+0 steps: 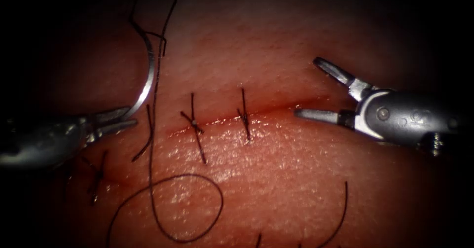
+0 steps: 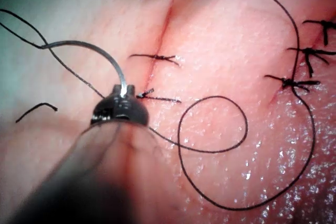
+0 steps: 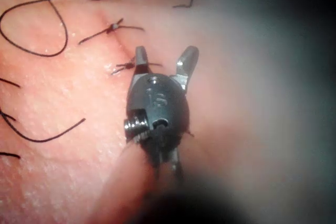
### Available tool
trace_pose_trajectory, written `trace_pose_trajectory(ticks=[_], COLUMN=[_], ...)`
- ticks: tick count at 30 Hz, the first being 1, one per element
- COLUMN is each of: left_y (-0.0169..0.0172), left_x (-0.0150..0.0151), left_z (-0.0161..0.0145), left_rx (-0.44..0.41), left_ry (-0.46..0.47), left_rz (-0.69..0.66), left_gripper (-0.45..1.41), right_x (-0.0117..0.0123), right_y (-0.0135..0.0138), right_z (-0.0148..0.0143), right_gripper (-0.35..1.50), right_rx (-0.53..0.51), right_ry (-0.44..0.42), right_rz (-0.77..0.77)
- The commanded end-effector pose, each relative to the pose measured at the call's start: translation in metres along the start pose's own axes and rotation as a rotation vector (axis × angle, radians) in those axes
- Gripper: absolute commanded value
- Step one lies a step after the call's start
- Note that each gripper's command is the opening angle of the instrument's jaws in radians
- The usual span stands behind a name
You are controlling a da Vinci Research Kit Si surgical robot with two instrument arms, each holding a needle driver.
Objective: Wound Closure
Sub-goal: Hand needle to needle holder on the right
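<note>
- The needle [image 1: 148, 75] is gripped near 1 end by the closed left tool [image 1: 121, 119], clear of the tissue [image 1: 296, 169], left of the cut [image 1: 276, 110].
- The thread [image 1: 197, 218] is looped on the tissue.
- Nothing is held by the right tool [image 1: 308, 87]; its jaws are spread over the cut's right end.

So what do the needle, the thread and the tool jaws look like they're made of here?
The needle, held near one end by the left tool and clear of the tissue, looks like polished steel, bright along its curve. The thread is dark and matte, holding springy loops, possibly a monofilament. The right tool, open and holding nothing, looks like brushed grey metal.
</note>
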Motion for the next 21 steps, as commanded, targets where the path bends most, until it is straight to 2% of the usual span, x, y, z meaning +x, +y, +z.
trace_pose_trajectory(ticks=[1, 3, 4, 5, 9, 10, 11, 13, 14, 16, 18, 21], left_y=[-0.0001, 0.0007, 0.0014, 0.0014, 0.0037, 0.0041, 0.0048, 0.0053, 0.0056, 0.0058, 0.0063, 0.0067], left_x=[0.0, 0.0009, 0.0017, 0.0017, 0.0036, 0.0039, 0.0045, 0.0051, 0.0054, 0.0055, 0.0058, 0.0059], left_z=[0.0008, 0.0023, 0.0037, 0.0037, 0.0071, 0.0077, 0.0086, 0.0093, 0.0098, 0.01, 0.0108, 0.0112], left_rx=[0.002, 0.027, 0.056, 0.056, 0.125, 0.131, 0.139, 0.154, 0.17, 0.178, 0.226, 0.261], left_ry=[0.002, 0.012, 0.016, 0.016, 0.022, 0.026, 0.032, 0.03, 0.031, 0.032, 0.018, -0.001], left_rz=[-0.001, 0.017, 0.029, 0.029, 0.055, 0.053, 0.05, 0.051, 0.064, 0.074, 0.099, 0.127], left_gripper=[-0.45, -0.45, -0.45, -0.45, -0.45, -0.45, -0.45, -0.45, -0.45, -0.45, -0.45, -0.45], right_x=[0.0004, 0.0011, 0.0018, 0.0018, 0.0031, 0.0033, 0.0036, 0.0036, 0.0036, 0.0036, 0.0036, 0.0036], right_y=[-0.0003, -0.0005, -0.0009, -0.0009, -0.0019, -0.002, -0.002, -0.0019, -0.0017, -0.0016, -0.0014, -0.0015], right_z=[0.0004, -0.0006, -0.0013, -0.0013, -0.0023, -0.0024, -0.0027, -0.0027, -0.0026, -0.0024, -0.0017, -0.0009], right_gripper=[0.57, 0.41, 0.25, 0.25, 0.24, 0.29, 0.44, 0.44, 0.56, 0.61, 0.83, 0.89], right_rx=[-0.005, -0.027, -0.051, -0.051, -0.128, -0.145, -0.184, -0.222, -0.25, -0.268, -0.299, -0.326], right_ry=[0.002, 0.013, 0.017, 0.017, -0.012, -0.02, -0.038, -0.049, -0.069, -0.082, -0.126, -0.155], right_rz=[0.02, 0.128, 0.24, 0.24, 0.369, 0.37, 0.388, 0.412, 0.423, 0.429, 0.443, 0.451])
